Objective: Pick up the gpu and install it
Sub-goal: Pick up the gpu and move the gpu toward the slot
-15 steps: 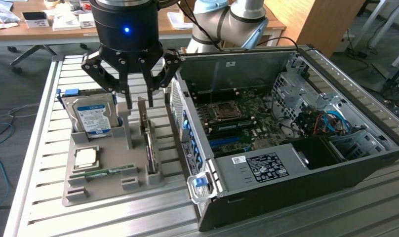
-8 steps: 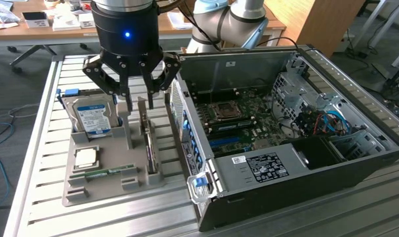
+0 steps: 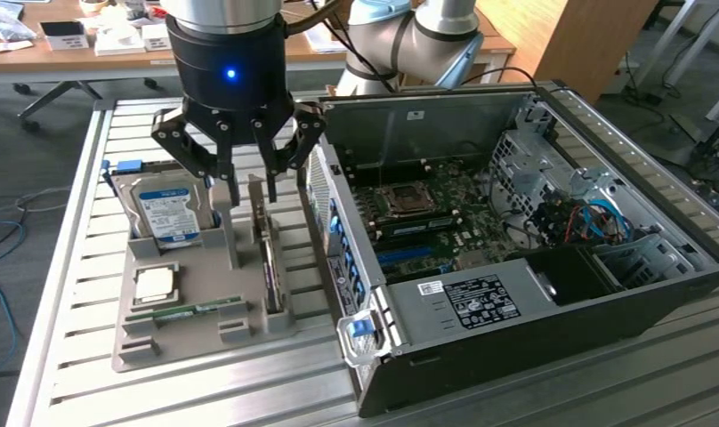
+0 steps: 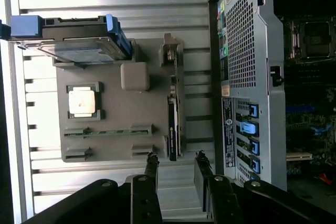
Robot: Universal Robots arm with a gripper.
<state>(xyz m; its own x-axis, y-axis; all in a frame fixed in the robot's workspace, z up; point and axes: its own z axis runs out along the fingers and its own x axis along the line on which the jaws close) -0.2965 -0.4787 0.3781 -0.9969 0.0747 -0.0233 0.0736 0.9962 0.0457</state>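
Hovering spread and empty, the gripper [image 3: 246,182] sits above the gpu [image 3: 268,258]. Any sideways offset could drive a finger onto it or against the nearby case [image 3: 537,320].

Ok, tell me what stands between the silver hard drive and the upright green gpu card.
Between hard drive and gpu: a square grey tray block, plain in the wrist view.
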